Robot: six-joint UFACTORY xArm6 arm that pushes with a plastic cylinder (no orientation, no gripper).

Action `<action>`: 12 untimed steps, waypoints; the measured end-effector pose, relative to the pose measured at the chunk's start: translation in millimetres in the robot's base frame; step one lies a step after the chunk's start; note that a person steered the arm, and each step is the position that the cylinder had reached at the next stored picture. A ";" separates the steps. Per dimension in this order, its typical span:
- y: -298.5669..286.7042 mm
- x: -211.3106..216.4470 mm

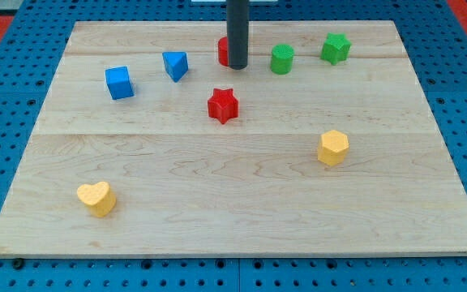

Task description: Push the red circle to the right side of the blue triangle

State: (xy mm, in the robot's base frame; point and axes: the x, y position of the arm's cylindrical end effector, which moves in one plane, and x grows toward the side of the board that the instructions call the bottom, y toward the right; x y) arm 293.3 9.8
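The red circle sits near the view's top centre, mostly hidden behind my dark rod; only its left edge shows. My tip rests on the board right at the circle's right side, touching or nearly touching it. The blue triangle lies to the left of the red circle, a short gap between them.
A blue cube lies left of the triangle. A red star sits below my tip. A green cylinder and a green star lie to the right. A yellow hexagon is at mid right, a yellow heart at lower left.
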 end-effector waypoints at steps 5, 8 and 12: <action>0.5 -76.4; -72.2 -23.3; -45.4 -22.5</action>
State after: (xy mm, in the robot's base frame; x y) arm 270.8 -35.6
